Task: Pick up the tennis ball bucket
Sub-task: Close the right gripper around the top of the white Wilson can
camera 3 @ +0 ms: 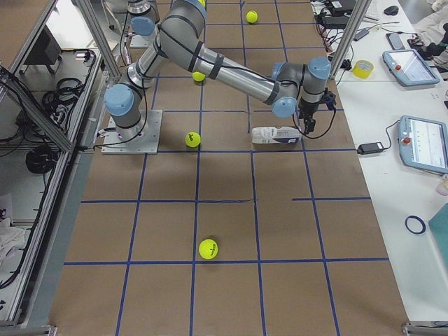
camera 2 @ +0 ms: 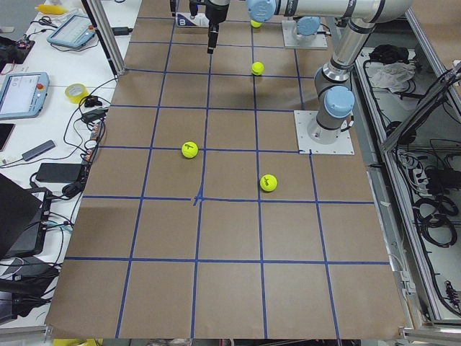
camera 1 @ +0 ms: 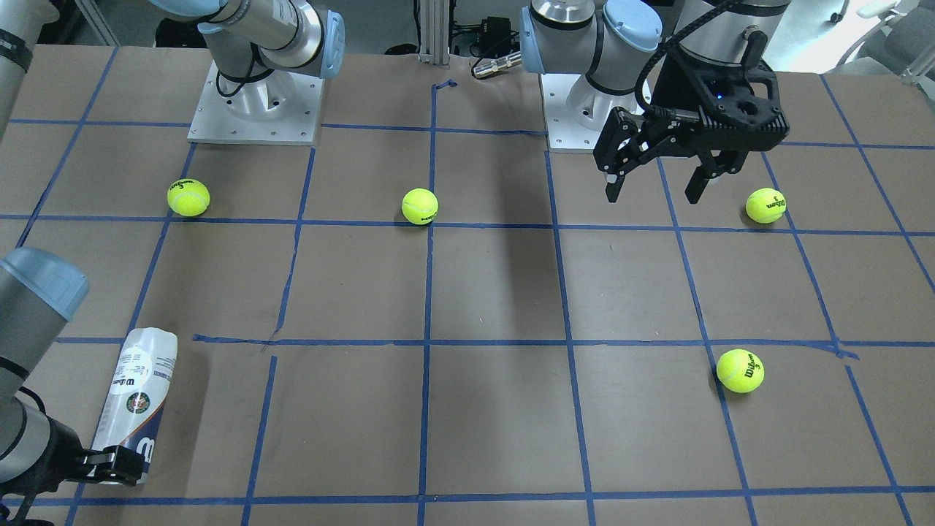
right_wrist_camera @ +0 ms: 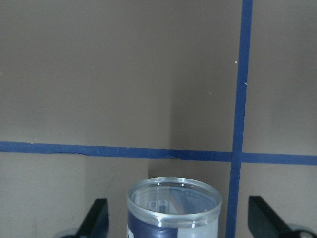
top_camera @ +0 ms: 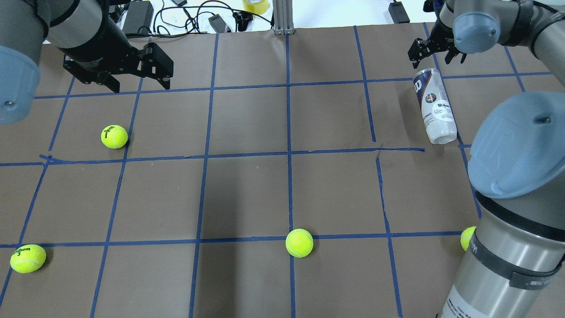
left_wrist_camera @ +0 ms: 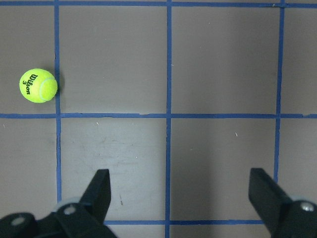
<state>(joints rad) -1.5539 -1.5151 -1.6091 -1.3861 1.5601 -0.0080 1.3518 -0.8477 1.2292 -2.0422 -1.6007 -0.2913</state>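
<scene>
The tennis ball bucket [top_camera: 435, 106] is a clear can with a white-and-navy Wilson label. It lies on its side at the table's far right, and also shows in the front view [camera 1: 139, 402] and the right side view [camera 3: 276, 135]. My right gripper [top_camera: 435, 51] is open and low at the can's metal-rimmed mouth end. In the right wrist view the can [right_wrist_camera: 173, 210] sits between the two spread fingers of the right gripper [right_wrist_camera: 177, 201], with gaps on both sides. My left gripper [camera 1: 654, 186] is open and empty above the table on the left, seen also in its wrist view [left_wrist_camera: 181, 186].
Several yellow tennis balls lie loose on the brown, blue-taped table: one [top_camera: 114, 137] below the left gripper, one [top_camera: 28, 258] near left, one [top_camera: 299, 243] near centre, one [top_camera: 468, 238] partly behind the right arm. Cables and devices lie beyond the far edge [top_camera: 198, 17].
</scene>
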